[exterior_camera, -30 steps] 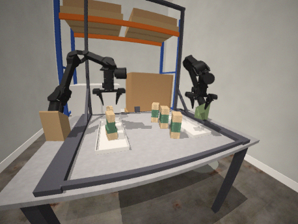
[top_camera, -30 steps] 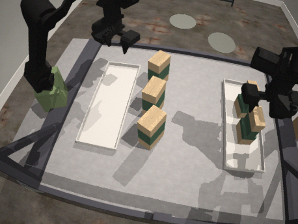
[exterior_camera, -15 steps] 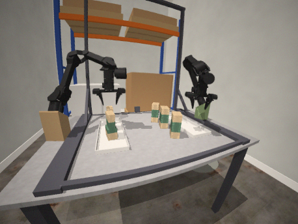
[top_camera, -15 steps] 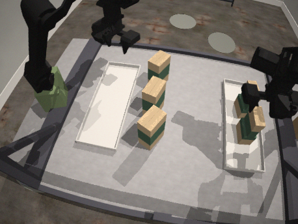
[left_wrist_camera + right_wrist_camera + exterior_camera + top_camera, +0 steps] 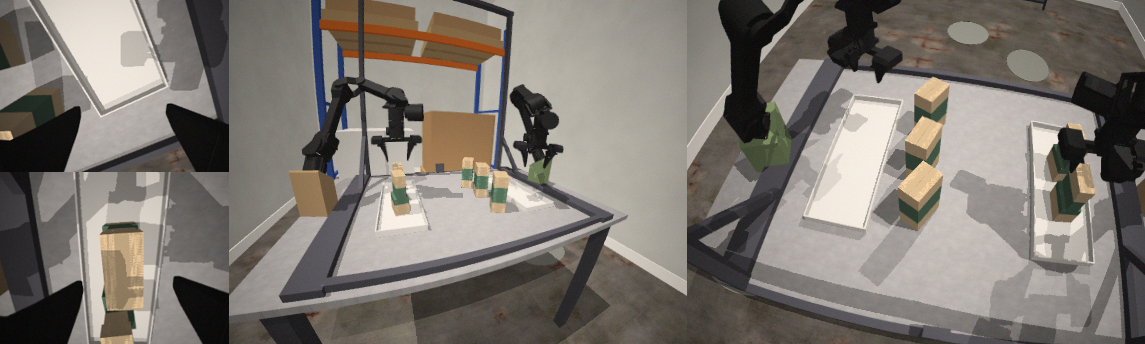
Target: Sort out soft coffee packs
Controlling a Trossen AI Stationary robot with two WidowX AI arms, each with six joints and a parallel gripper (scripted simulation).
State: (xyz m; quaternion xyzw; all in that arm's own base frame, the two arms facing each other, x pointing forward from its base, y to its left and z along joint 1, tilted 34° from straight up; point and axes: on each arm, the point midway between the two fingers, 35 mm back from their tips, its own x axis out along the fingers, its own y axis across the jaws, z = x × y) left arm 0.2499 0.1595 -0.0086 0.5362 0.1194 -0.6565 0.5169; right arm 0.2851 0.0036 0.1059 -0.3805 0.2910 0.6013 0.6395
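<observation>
Green-banded pack (image 5: 1065, 196) (image 5: 400, 194) (image 5: 122, 269) leans in the right tray (image 5: 1032, 200) (image 5: 379, 212) (image 5: 80, 249), right pincer (image 5: 1079, 157) (image 5: 396, 156) (image 5: 127, 281) apart above it. Left one's (image 5: 867, 74) (image 5: 540, 162) (image 5: 124, 109) spread too. If that tilt slips, a corner could end up over the wall.

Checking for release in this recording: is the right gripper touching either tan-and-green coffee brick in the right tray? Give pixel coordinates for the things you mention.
Apart. The right wrist view shows bench and tray between each finger of the right gripper (image 5: 127, 281) and the nearer brick (image 5: 122, 271).
</observation>
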